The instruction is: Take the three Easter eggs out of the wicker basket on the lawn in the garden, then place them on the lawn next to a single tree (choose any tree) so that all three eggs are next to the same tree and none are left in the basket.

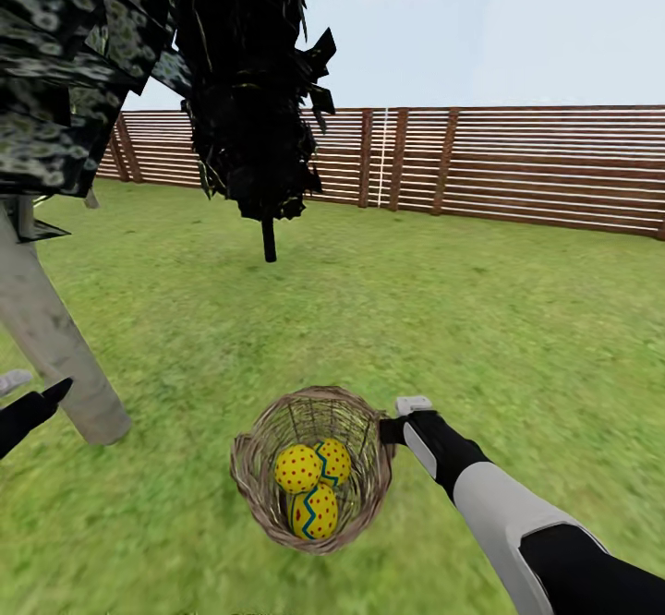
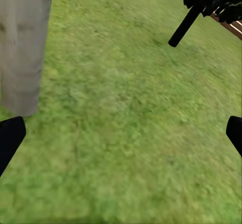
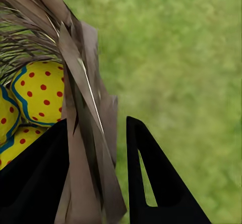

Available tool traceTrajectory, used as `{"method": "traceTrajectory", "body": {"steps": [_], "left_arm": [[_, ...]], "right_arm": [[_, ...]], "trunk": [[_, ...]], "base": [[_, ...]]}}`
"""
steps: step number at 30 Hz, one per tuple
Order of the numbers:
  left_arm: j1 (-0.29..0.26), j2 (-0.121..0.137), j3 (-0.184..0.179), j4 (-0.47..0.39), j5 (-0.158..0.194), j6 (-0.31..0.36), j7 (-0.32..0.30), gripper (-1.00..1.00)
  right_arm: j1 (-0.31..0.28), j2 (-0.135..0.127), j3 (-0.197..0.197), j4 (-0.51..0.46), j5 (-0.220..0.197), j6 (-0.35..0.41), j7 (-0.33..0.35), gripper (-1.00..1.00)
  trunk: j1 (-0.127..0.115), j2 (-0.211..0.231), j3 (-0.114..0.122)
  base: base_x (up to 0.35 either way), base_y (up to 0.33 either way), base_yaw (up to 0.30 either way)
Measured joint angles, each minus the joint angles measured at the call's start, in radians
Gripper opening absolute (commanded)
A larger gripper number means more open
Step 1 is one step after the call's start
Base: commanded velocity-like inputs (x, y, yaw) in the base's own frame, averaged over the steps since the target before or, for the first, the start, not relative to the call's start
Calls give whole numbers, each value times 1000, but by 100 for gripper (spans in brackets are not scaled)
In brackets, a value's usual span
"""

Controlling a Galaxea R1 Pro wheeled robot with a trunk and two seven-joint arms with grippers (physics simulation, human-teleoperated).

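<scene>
The wicker basket (image 1: 247, 476) hangs above the lawn (image 1: 480, 319), holding three yellow Easter eggs with red dots and blue zigzags: one at the left (image 1: 297, 469), one behind it (image 1: 336, 460), one in front (image 1: 315, 512). My right gripper (image 1: 392, 423) is shut on the basket's right rim. In the right wrist view its fingers (image 3: 97, 123) straddle the woven wall (image 3: 85, 113), with an egg (image 3: 40, 92) inside. The pale grey tree trunk (image 1: 51, 338) stands left of the basket. My left gripper (image 1: 37, 388) hangs open beside that trunk (image 2: 22, 47), holding nothing.
A black-trunked tree (image 1: 269, 241) with near-black foliage stands farther back; its stem (image 2: 184, 27) also appears in the left wrist view. A brown slat fence (image 1: 517, 167) closes the far side. Open grass stretches to the right and ahead.
</scene>
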Motion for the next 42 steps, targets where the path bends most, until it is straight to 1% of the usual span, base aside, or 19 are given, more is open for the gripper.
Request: {"method": "traceTrajectory", "body": {"steps": [6,8,11,14,17,31,35,42], "left_arm": [[0,0,-1,0,-1,0,-1,100],[0,0,-2,1,-1,0,-1,100],[0,0,-4,1,-2,0,0,100],[0,0,-32,1,-2,0,2,100],[0,0,-42,1,-2,0,3,100],[0,0,-44,1,-2,0,2,100],[0,0,-45,1,-2,0,1,100],[0,0,-46,1,-2,1,1,100]], "right_arm": [[0,0,1,1,-3,0,0,-100],[0,1,0,0,-7,-1,0,-100],[0,0,2,1,1,0,0,-100],[0,2,1,1,1,0,0,-100],[0,2,1,1,0,0,0,-100],[0,2,2,2,1,0,0,-100],[0,7,3,2,0,0,0,-100],[0,8,3,2,2,0,0,-100]], "trunk": [[0,0,0],[0,0,0],[0,0,0],[0,0,0],[0,0,2],[0,0,15],[0,0,19],[0,0,27]], "base": [[45,-41,287],[206,-181,121],[234,-213,32],[242,-225,77],[244,-228,210],[244,-228,238],[244,-228,223],[244,-220,213]]}}
